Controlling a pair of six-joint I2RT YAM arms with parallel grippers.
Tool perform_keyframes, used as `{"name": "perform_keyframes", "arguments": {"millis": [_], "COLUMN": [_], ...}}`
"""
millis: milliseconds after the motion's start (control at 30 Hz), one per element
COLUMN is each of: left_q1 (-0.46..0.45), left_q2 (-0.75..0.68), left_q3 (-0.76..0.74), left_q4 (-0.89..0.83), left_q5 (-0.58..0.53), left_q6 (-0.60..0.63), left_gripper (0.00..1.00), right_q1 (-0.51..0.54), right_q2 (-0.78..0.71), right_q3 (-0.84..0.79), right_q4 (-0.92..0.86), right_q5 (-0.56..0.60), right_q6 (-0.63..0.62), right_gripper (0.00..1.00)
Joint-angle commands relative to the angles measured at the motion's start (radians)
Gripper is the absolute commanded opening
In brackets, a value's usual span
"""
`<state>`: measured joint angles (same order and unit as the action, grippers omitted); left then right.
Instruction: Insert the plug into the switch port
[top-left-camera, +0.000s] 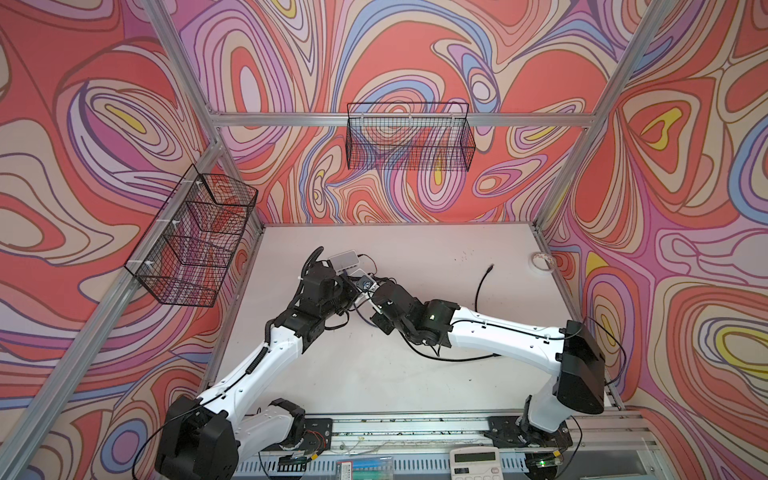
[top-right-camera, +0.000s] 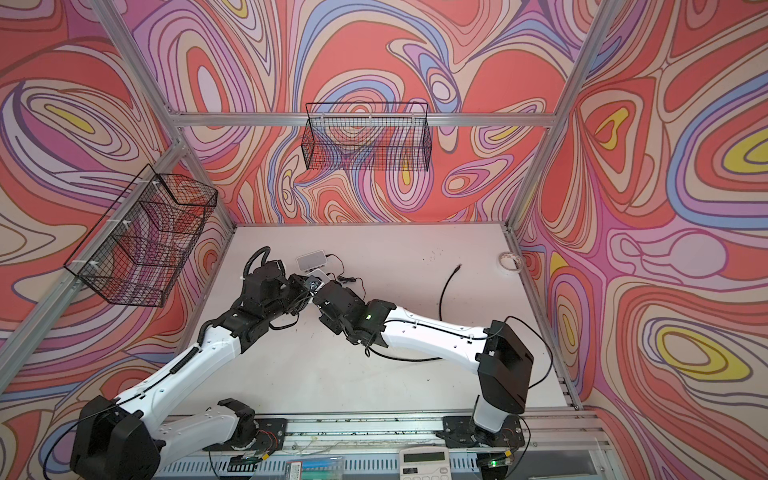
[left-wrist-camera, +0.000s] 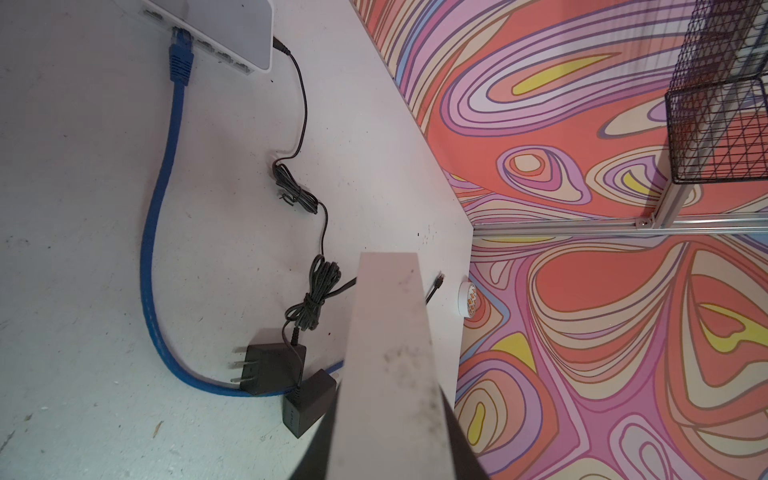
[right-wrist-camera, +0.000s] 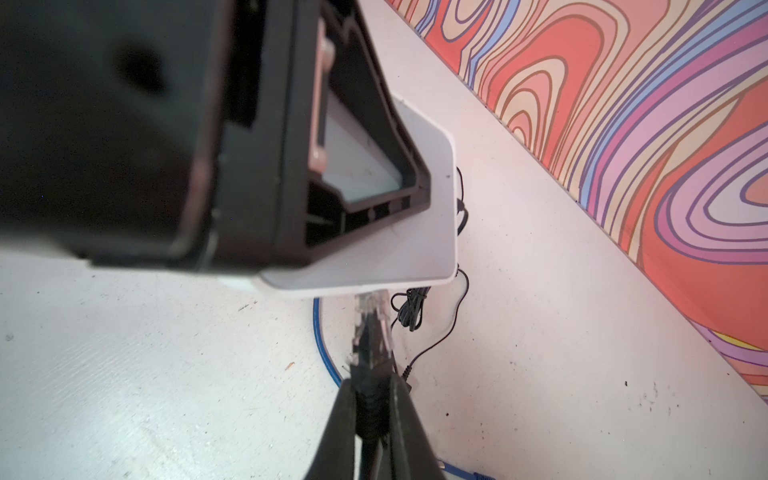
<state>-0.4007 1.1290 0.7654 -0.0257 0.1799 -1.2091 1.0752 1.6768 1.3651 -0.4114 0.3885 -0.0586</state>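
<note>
My left gripper (left-wrist-camera: 390, 395) is shut on a flat white switch (left-wrist-camera: 388, 332), held off the table; the right wrist view shows that switch (right-wrist-camera: 432, 232) from its top side. My right gripper (right-wrist-camera: 372, 386) is shut on the black boot of a clear-tipped plug (right-wrist-camera: 374, 316). The plug's tip meets the switch's near edge, and the ports are hidden, so I cannot tell how deep it sits. In both top views the two grippers (top-left-camera: 353, 291) (top-left-camera: 376, 291) meet at the left rear of the table.
A second white switch (top-left-camera: 344, 258) lies on the table with a blue cable (left-wrist-camera: 153, 249) plugged in. Two black power adapters (left-wrist-camera: 270, 370) and thin cords lie below the grippers. The black cable's free end (top-left-camera: 492, 266), a tape roll (top-left-camera: 542, 262) and wire baskets (top-left-camera: 409, 137) are nearby.
</note>
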Motion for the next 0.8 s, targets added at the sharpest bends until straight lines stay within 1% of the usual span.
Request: {"name": "perform_keyframes", "arguments": {"millis": [0, 167, 367, 767], "left_q1": [-0.007, -0.007, -0.006, -0.007], "left_q2": [-0.029, -0.037, -0.030, -0.038], "left_q3": [0.038, 0.032, 0.037, 0.031], "left_q4": [0.026, 0.024, 0.026, 0.026], "left_q5": [-0.027, -0.041, -0.033, -0.032], "left_q6": [-0.007, -0.006, -0.009, -0.010], "left_gripper": [0.00, 0.00, 0.00, 0.00], "right_q1": [0.009, 0.009, 0.009, 0.009], "right_q2": [0.015, 0.002, -0.015, -0.012], "right_q3": [0.022, 0.005, -0.015, 0.003], "right_q4": [0.016, 0.012, 0.020, 0.028], "right_q5": [-0.002, 0.003, 0.000, -0.031], "right_q6": [0.003, 0.015, 0.028, 0.037], "right_gripper": [0.00, 0.00, 0.00, 0.00]}}
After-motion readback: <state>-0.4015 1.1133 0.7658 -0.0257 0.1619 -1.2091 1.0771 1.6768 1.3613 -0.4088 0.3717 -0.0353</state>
